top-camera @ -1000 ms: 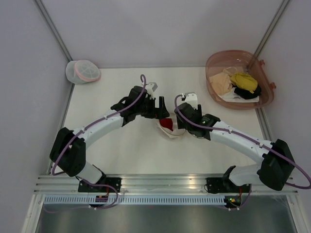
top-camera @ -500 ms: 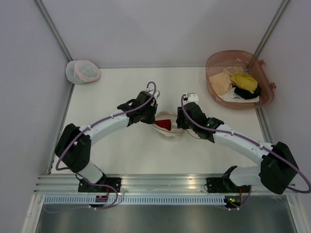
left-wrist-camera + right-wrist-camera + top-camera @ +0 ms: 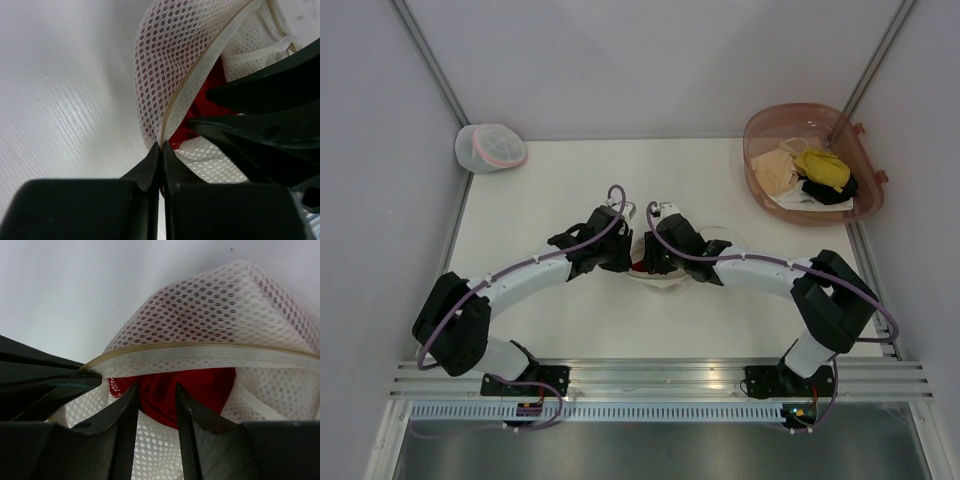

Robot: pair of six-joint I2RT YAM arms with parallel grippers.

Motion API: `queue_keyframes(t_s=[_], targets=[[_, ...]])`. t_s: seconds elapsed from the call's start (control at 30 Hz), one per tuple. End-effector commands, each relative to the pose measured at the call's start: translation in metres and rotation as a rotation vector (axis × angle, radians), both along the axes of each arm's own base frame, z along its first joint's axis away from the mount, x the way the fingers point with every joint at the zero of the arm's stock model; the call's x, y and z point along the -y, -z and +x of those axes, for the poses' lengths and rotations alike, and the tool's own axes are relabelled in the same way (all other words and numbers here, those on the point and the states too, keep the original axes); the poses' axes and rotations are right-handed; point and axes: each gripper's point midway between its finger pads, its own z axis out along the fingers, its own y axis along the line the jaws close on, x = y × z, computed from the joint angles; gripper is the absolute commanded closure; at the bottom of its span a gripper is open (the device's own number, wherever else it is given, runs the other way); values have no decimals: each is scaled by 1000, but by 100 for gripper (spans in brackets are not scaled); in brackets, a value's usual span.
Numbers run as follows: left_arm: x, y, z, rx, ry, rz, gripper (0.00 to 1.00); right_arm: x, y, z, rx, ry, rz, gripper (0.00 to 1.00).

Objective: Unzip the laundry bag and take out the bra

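The cream mesh laundry bag (image 3: 665, 281) lies mid-table, unzipped, between both grippers. My left gripper (image 3: 627, 258) is shut on the bag's zip edge (image 3: 175, 100), pinching the tape at its fingertips (image 3: 161, 146) and holding the flap up. The red bra (image 3: 200, 385) shows inside the opening under the zip band (image 3: 210, 354); it is a small red patch (image 3: 638, 267) from above. My right gripper (image 3: 156, 387) pokes into the opening, jaws a little apart, with red fabric between the tips. Its dark fingers (image 3: 260, 95) cross the left wrist view.
A pink plastic tub (image 3: 756, 137) at the back right holds yellow, beige and black garments. A whiter round bag with a pink band (image 3: 490, 148) sits in the back left corner. Grey walls enclose the table; a metal rail runs along the near edge.
The left gripper went from open to shut on the bag's zip edge. The right arm swung left into the bag's opening and its jaws narrowed around the bra.
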Motion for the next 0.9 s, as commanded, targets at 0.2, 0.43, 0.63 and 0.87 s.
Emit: queue_keyframes(t_s=[0.2,0.43,0.63,0.87], targets=[[-1,-20,8,66,-90,-67,98,1,36,-4,16,-8,-236,53],[0,-18,3,47,-89,-82,98,3,65,0,13,6,-336,57],[-5,-16,-1,48,-102,-79,98,1,53,-2,27,14,-296,100],[-8,-8,-1,33,-116,-62,98,6,-74,-18,181,-30,-65,100]])
